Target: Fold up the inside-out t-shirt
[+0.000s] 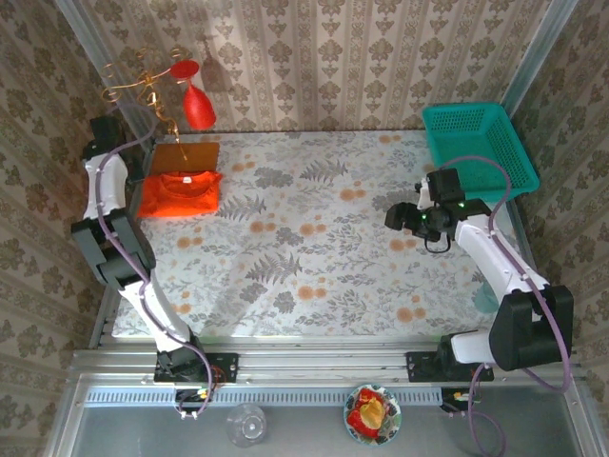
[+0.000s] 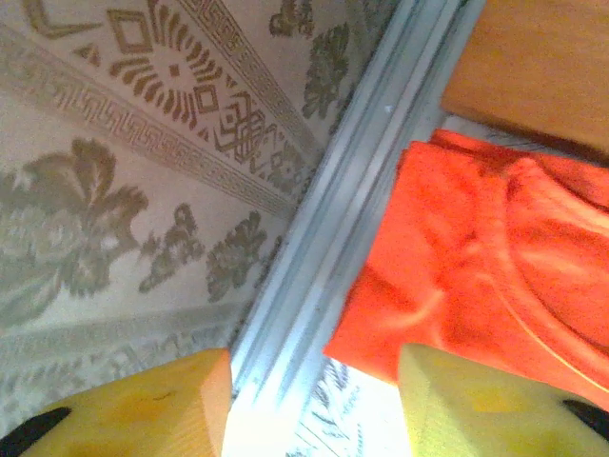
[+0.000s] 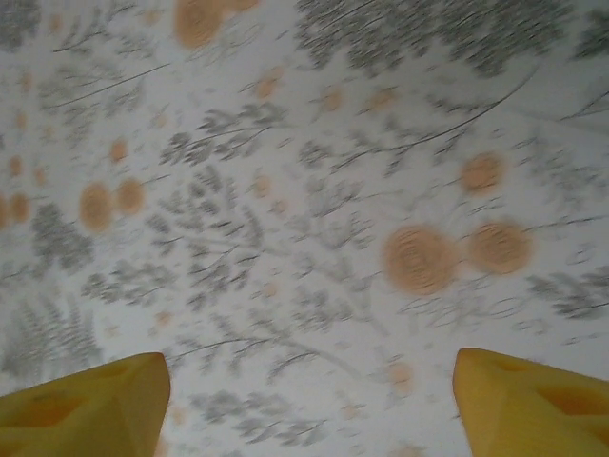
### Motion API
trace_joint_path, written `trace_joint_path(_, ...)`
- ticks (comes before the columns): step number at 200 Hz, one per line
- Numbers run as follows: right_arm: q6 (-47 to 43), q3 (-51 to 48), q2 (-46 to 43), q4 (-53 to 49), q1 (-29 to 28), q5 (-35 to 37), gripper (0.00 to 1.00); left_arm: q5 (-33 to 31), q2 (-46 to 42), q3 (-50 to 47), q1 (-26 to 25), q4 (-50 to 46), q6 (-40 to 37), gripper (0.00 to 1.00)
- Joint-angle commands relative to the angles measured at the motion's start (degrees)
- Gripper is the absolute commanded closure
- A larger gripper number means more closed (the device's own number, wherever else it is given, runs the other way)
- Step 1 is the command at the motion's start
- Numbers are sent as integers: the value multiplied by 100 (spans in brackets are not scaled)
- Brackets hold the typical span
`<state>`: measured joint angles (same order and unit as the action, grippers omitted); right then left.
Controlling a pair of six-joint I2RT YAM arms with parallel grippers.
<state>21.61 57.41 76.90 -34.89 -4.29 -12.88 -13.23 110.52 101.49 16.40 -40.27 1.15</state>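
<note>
The inside-out t-shirt lies folded into a neat orange-red rectangle at the far left of the floral table, collar toward the back. In the left wrist view the t-shirt lies flat just beyond my left gripper, which is open; its yellow fingers hold nothing, and one hangs over the shirt's near edge. My left arm reaches up the table's left side. My right gripper hovers over bare tablecloth at the right. It is open wide, and in the right wrist view the right gripper has only tablecloth between its fingers.
An orange-brown board lies just behind the shirt, beside the aluminium frame rail and wallpapered wall. A red wine glass hangs on a gold wire stand at back left. A teal basket stands at back right.
</note>
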Motion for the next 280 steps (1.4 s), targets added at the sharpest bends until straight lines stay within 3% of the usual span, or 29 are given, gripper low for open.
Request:
trace_joint_path(1,-146,-197,-61,262,143,894,0,227,-498,-837,-237,505,420,42)
trace_joint_path(21,-138,-388,-46,595,300,1274,0,235,-1076,-1803,-471,1031,565,32)
trace_joint_path(34,-133,-573,-57,896,337,1748,0,248,-1363,-2374,-620,1342,643,9)
trace_joint_path(43,-186,-755,-74,1170,341,2102,0,236,-1535,-2783,-716,1565,721,0)
trace_joint_path(81,-956,-1832,-154,3288,366,2732,0,194,-2202,-4960,-1048,3675,792,0)
trace_joint_path(112,-1330,-2494,113,5011,383,2904,0,647,-2341,-6260,-1110,5479,656,0)
trace_joint_path(130,-1387,-2405,246,5257,386,2865,0,1009,-2381,-6393,-1094,5831,441,0)
trace_joint_path(154,-1467,-2705,417,6296,394,2719,0,1501,-2442,-6998,-1113,7343,225,0)
trace_joint_path(191,-1620,-3390,671,8001,385,2400,0,2223,-2460,-7305,-1152,7954,-91,0)
trace_joint_path(227,-1775,-3580,1068,8727,369,2079,0,2328,-2028,-8183,-1417,10035,-438,0)
trace_joint_path(258,-1792,-3508,1057,8551,325,2176,0,2217,-2153,-7905,-1469,9268,-522,0)
trace_joint_path(280,-1826,-3463,1055,8478,298,2193,0,1810,-2146,-8006,-1671,9470,-628,0)
